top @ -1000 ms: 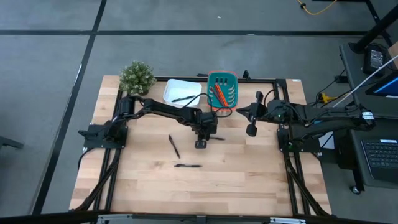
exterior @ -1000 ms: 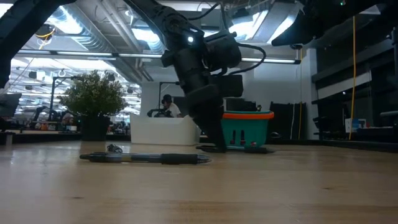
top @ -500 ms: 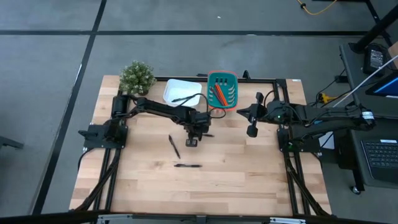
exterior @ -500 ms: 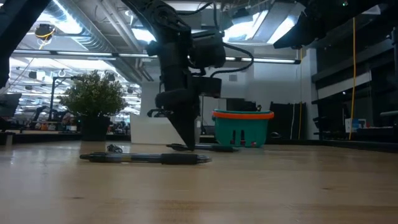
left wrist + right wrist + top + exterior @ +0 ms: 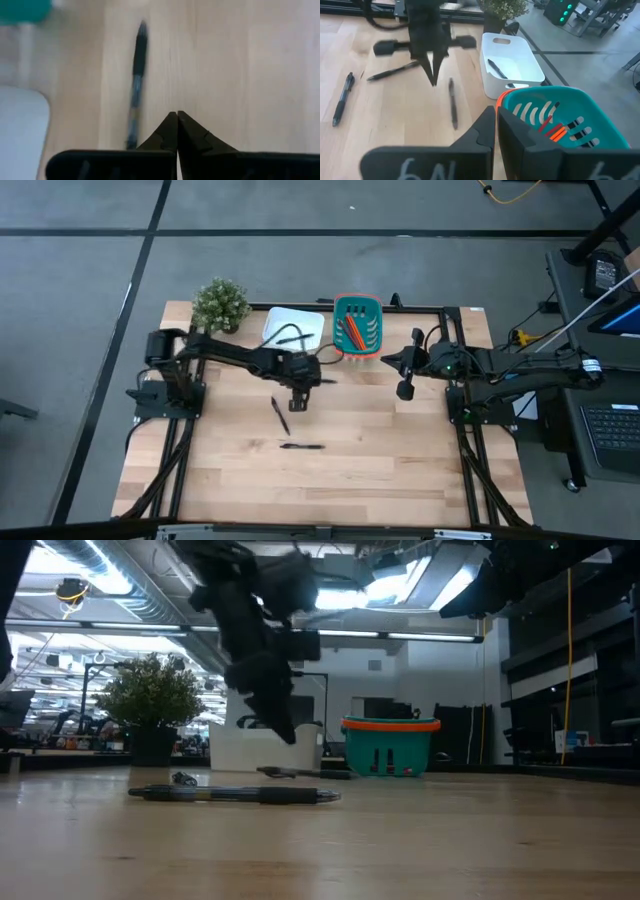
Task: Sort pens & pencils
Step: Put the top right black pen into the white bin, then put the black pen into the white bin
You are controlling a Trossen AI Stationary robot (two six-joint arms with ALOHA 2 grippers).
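Left gripper [image 5: 298, 400] fingers pressed together, empty, above thin black pen [image 5: 136, 85]. Spread jaws before descending, straddle barrel mid-length.

A black pen [image 5: 235, 795] lies on the table [image 5: 400, 840] before a teal basket [image 5: 390, 748]

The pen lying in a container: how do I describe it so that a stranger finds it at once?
At the table's far edge, a white bin stands between the plant and the teal basket. One black pen lies inside it; three other pens lie on bare wood.
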